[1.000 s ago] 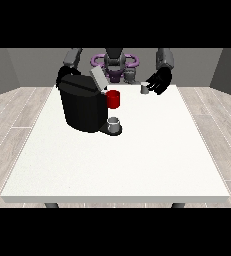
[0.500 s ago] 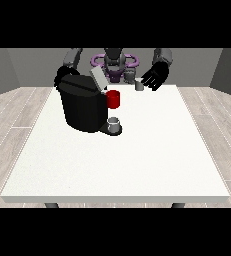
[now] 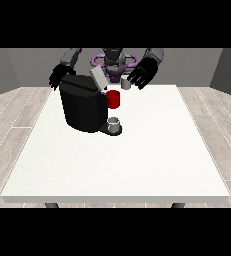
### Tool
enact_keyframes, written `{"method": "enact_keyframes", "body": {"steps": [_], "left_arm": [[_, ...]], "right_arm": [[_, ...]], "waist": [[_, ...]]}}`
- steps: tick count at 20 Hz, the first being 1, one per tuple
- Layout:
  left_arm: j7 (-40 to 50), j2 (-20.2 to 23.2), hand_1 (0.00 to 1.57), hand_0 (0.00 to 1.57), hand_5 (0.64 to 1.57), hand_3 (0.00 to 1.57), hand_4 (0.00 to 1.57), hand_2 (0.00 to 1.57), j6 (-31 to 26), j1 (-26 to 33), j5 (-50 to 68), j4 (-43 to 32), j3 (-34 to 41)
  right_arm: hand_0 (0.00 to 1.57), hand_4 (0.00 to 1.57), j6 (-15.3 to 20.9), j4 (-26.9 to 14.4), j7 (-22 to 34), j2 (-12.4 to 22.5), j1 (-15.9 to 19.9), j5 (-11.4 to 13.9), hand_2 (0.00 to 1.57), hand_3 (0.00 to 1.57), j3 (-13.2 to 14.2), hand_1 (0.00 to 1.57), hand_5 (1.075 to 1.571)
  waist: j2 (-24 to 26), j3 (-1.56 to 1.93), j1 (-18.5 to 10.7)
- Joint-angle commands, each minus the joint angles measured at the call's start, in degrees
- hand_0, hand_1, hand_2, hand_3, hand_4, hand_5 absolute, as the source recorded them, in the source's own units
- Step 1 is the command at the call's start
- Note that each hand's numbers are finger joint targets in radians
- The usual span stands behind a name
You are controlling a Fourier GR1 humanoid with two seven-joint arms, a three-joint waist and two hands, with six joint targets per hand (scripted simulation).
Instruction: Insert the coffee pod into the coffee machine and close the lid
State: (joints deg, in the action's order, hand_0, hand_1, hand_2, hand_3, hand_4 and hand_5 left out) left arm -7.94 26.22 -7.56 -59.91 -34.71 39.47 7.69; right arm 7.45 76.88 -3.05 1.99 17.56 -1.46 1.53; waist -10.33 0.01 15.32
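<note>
The black coffee machine (image 3: 82, 107) stands on the left half of the white table (image 3: 152, 150). Its grey lid (image 3: 98, 78) is tilted up, with a red part (image 3: 113, 99) at its front. A small grey cup (image 3: 114, 123) sits on its drip tray. The grey coffee pod (image 3: 126, 84) hangs above the table just right of the raised lid, held at the fingers of the hand at the view's right (image 3: 143, 74). The hand at the view's left (image 3: 57, 78) hangs behind the machine's far left corner with relaxed fingers, holding nothing.
The robot's torso with a purple ring (image 3: 112, 60) stands behind the table's far edge. Wooden floor surrounds the table. The white tabletop stretches right of and in front of the machine.
The hand at the view's right has lifted the pod and carried it toward the view's left, closer to the raised lid. The other hand has moved a little toward the view's left, and the machine has stayed put.
</note>
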Motion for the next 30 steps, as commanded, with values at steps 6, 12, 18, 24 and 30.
{"method": "enact_keyframes", "body": {"steps": [6,12,18,24,30], "left_arm": [[2.85,0.88,1.26,1.26,1.571,1.24,0.51,1.31,0.73,-4.86,-1.64,-2.55,0.5],[0.98,0.64,1.31,1.31,1.571,1.24,0.49,1.33,0.93,-6.34,-1.68,-2.66,0.65],[1.36,1.61,1.32,1.32,1.571,1.23,0.51,1.33,-1.02,-7.83,-1.68,-3.78,1.08],[1.29,-2.89,1.18,1.18,1.571,1.18,0.5,1.25,0.77,-5.93,-2.71,-3.35,-0.7],[-0.59,-2.79,1.19,1.19,1.571,1.2,0.51,1.27,0.29,-4.23,-3.18,-3.22,-1.2]], "right_arm": [[0.0,0.46,1.81,4.17,3.58,-1.16,0.73,1.86,0.0,0.0,-2.41,0.0,1.571],[0.0,0.48,1.34,3.5,1.77,-0.03,2.16,1.28,0.0,0.0,-0.8,0.0,1.571],[0.0,0.5,2.65,4.02,1.03,-1.19,0.98,1.51,0.0,0.0,-1.28,0.0,1.571],[0.0,0.51,3.24,3.89,3.24,-0.9,1.39,0.57,0.0,0.0,0.08,0.0,1.571],[0.0,0.46,0.31,2.33,1.36,1.83,0.66,-1.86,0.0,0.0,2.95,0.0,1.571]], "waist": [[-1.3,-0.02,3.63],[-4.68,-0.01,3.02],[-4.72,0.0,3.04],[-2.91,0.0,1.81],[-3.21,0.0,0.57]]}}
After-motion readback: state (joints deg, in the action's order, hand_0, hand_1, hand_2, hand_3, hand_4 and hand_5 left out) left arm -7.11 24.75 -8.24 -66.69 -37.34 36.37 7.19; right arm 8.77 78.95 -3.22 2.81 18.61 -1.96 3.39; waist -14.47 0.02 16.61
